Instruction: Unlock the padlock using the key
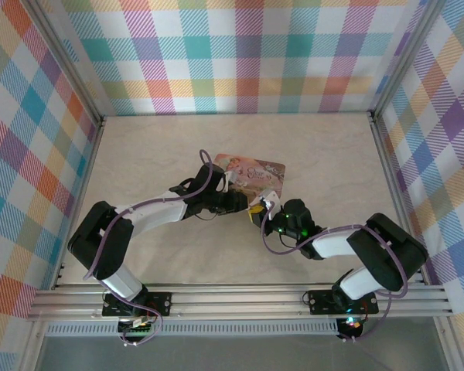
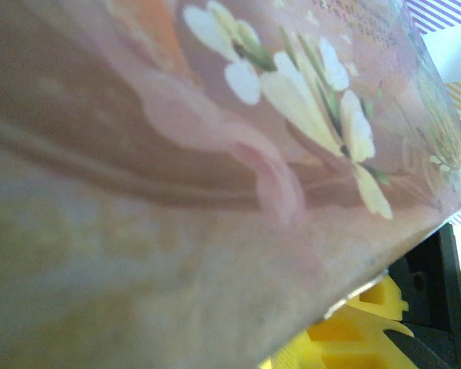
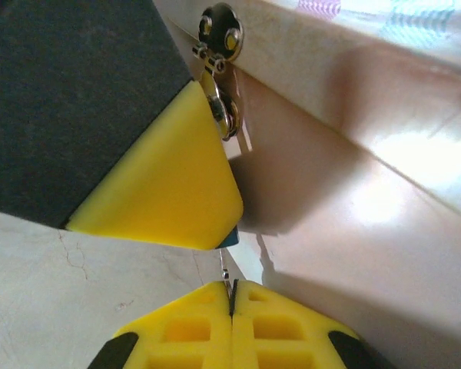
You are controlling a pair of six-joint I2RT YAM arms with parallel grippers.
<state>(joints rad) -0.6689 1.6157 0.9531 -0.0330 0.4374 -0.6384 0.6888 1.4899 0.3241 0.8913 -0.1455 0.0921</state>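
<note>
Right wrist camera looks up along the side of the pink tin. The right jaws sit clenched at the bottom of the frame, their two yellow fingertips pressed together. A thin sliver of metal, the key, is pinched in the seam and points upward. Just above its tip, a small teal corner of the padlock peeks out from under a yellow pad of the left jaws. That pad lies against the tin's side, right below the metal clasp. I cannot tell whether the left jaws are grasping the padlock or only lying against it. The left wrist camera is pressed close to the tin's flowered lid, which is blurred, with a yellow fingertip at the lower edge. From overhead, both arms meet at the tin's near edge in the middle of the desk.
</note>
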